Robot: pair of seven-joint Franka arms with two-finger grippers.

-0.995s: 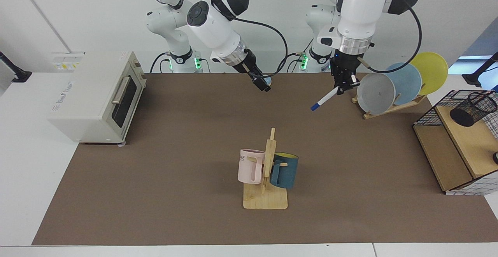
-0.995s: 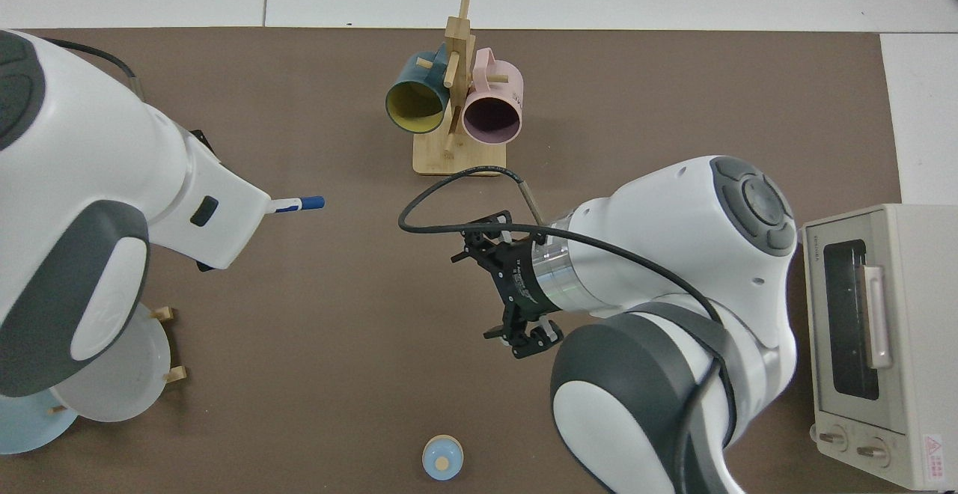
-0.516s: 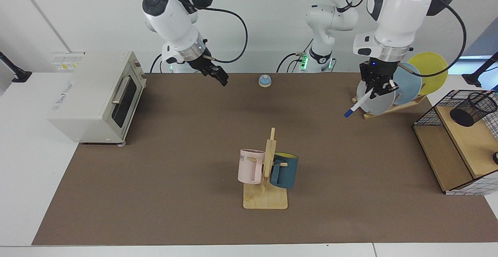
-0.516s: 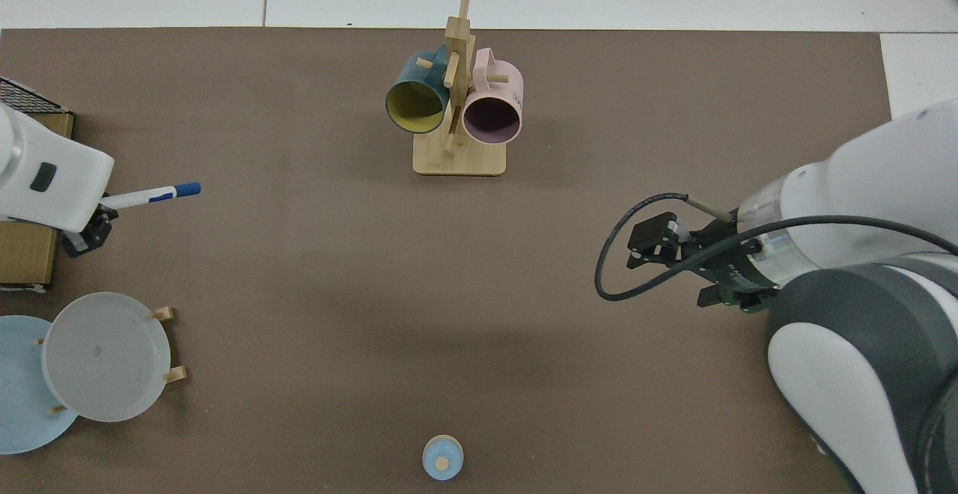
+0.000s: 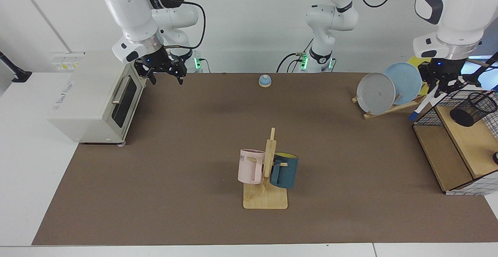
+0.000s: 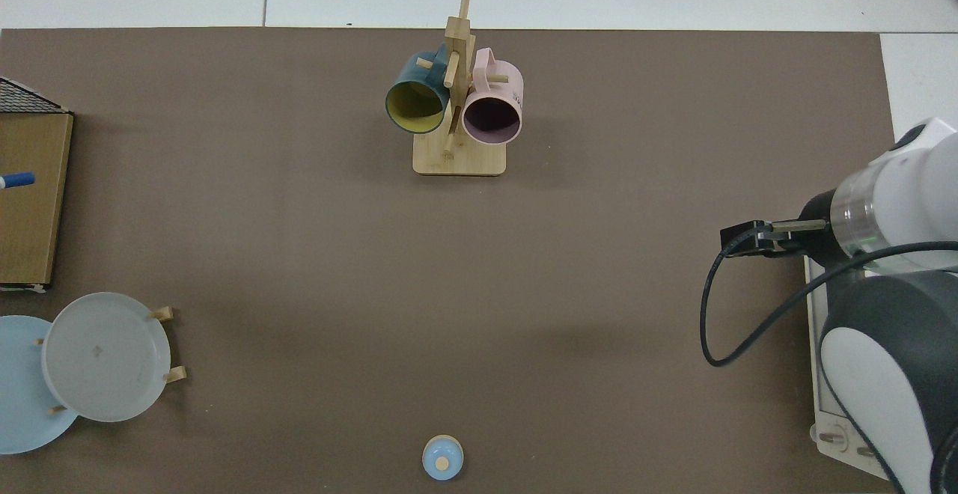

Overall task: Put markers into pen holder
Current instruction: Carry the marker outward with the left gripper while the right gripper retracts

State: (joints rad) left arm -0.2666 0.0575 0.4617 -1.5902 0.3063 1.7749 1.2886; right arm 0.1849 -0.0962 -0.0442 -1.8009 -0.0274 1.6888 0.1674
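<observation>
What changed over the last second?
The left gripper, shut on the marker throughout, carried it from mid-table past the plates to the wire rack, near the pen holder. The right gripper, open, pulled back to the toaster oven. Mugs and bell unmoved.

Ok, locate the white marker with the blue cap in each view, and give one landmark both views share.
Facing view: the white marker with the blue cap hangs from the left end effector at far right, beside the black wire-grid rack.
Top view: only its blue cap shows at the left edge.
Shared landmark: the wooden mug stand.
</observation>
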